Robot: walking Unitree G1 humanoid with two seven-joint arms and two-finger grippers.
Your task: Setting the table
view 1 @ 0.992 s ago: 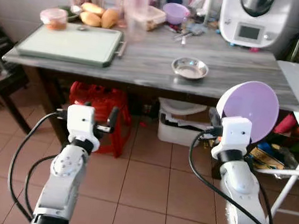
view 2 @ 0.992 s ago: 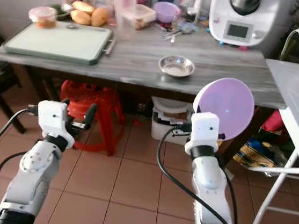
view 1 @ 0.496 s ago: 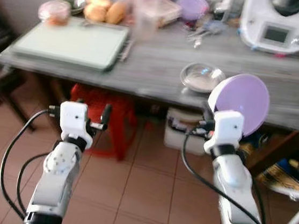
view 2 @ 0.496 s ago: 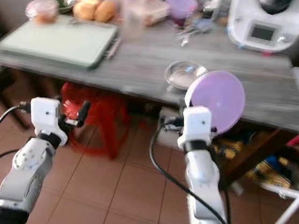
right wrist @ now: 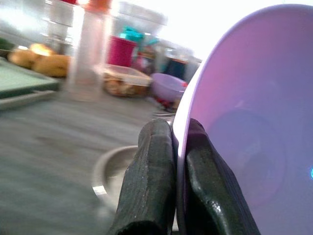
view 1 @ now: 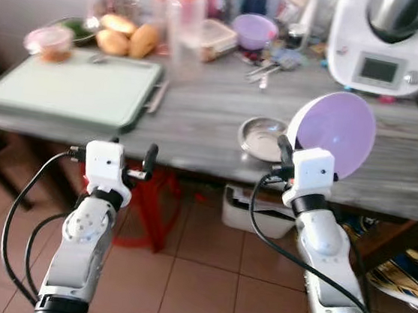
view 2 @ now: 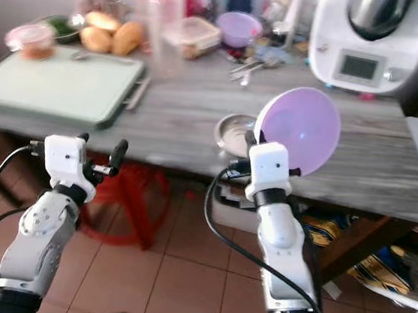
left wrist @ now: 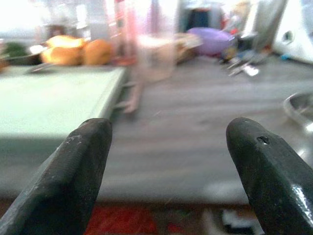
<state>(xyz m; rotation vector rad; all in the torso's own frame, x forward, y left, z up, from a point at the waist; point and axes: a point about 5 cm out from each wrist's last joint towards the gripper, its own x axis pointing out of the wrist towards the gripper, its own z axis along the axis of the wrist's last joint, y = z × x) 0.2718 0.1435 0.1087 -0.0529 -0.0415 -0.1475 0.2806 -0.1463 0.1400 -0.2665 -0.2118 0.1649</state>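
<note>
One purple bowl (view 1: 335, 132) is the item in play, pinched by its rim between the closed fingers (right wrist: 151, 161) of the right end effector (view 1: 284, 156) and held up on edge, its hollow face turned toward the robot. It hangs at the near edge of the grey bench (view 1: 199, 110), with the small steel dish (view 1: 262, 137) just beside it on the robot's left. Free bench surface lies ahead of the bowl and to its left, between steel dish and green cutting board (view 1: 72, 94). Judgement: the bowl must tip from upright to flat before it goes down. Left end effector (view 1: 129, 164) hovers wide apart, holding nothing, short of the bench edge.
</note>
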